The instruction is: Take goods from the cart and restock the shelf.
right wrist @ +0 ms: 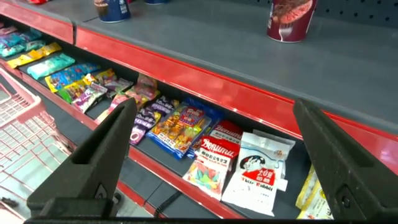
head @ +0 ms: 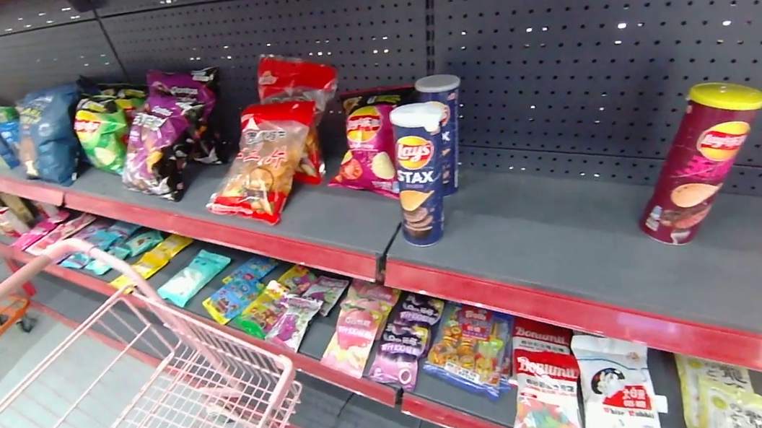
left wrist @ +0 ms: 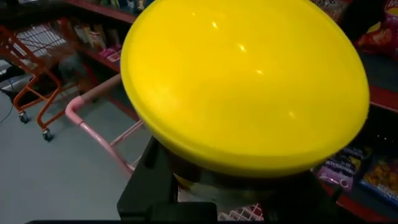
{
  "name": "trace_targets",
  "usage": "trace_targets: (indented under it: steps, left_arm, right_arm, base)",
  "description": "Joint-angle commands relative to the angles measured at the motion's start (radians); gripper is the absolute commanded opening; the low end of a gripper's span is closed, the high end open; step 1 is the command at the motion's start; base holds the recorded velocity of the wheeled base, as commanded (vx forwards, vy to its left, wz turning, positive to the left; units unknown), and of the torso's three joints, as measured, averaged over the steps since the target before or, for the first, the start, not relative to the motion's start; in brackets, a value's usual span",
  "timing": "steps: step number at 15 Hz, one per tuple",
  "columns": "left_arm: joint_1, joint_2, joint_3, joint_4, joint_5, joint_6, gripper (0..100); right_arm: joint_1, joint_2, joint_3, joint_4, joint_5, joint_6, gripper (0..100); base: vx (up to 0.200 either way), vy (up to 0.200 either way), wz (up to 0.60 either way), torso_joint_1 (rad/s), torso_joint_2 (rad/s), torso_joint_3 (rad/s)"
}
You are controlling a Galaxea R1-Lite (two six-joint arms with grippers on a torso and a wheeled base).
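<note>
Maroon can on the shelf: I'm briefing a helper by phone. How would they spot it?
Find the grey upper shelf with the red front edge. Right of the two blue cans, the maroon can stands alone. Unlike them, it has a yellow lid.

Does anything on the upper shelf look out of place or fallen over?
Nothing is spilled or damaged. The front red chip bag slumps forward, its lower corner at the front edge of the shelf. The maroon can stands upright alone, well apart from the blue cans.
</note>
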State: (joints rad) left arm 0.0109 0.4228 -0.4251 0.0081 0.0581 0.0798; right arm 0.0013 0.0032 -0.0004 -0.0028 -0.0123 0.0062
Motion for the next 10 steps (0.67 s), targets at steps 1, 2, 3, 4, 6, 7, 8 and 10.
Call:
trace_targets:
  steps: [1,2,3,4,6,7,8,10]
  left_arm:
    - [0.003,-0.010,-0.003,0.001,0.008,0.005,0]
    - [0.003,-0.009,-0.004,0.003,0.006,0.023,0]
    - [0.003,-0.006,-0.001,0.004,0.009,0.049,0]
    - [0.003,-0.006,-0.001,0.004,0.008,0.063,0]
    - [0.003,-0.006,-0.003,0.003,0.006,0.067,0]
    - [0.003,-0.009,-0.001,0.003,0.005,0.067,0]
    - [0.003,-0.012,-0.001,0.003,0.005,0.067,0]
    - [0.003,-0.016,-0.001,0.003,0.008,0.109,0]
  right_arm:
    - [0.000,0.000,0.000,0.000,0.000,0.000,100]
    - [0.000,0.000,0.000,0.000,0.000,0.000,100]
    - [0.000,0.000,0.000,0.000,0.000,0.000,100]
    - [0.000,0.000,0.000,0.000,0.000,0.000,100]
    - [0.000,0.000,0.000,0.000,0.000,0.000,100]
    - [0.000,0.000,0.000,0.000,0.000,0.000,100]
    - [0.000,0.000,-0.001,0.000,0.000,0.000,100]
    - [0.000,0.000,0.000,0.000,0.000,-0.002,100]
  base:
    - [0.000,0.000,-0.60,0.012,0.00,0.002]
    - [0.000,0.000,-0.60,0.002,0.00,0.002]
    - [0.000,0.000,-0.60,0.002,0.00,0.002]
    - [0.000,0.000,-0.60,-0.007,0.00,0.002]
    - [0.000,0.000,-0.60,0.005,0.00,0.002]
    - [0.000,0.000,0.00,0.000,0.00,0.000]
    - [0.000,0.000,0.00,0.000,0.00,0.000]
    - [0.000,0.000,0.00,0.000,0.00,0.000]
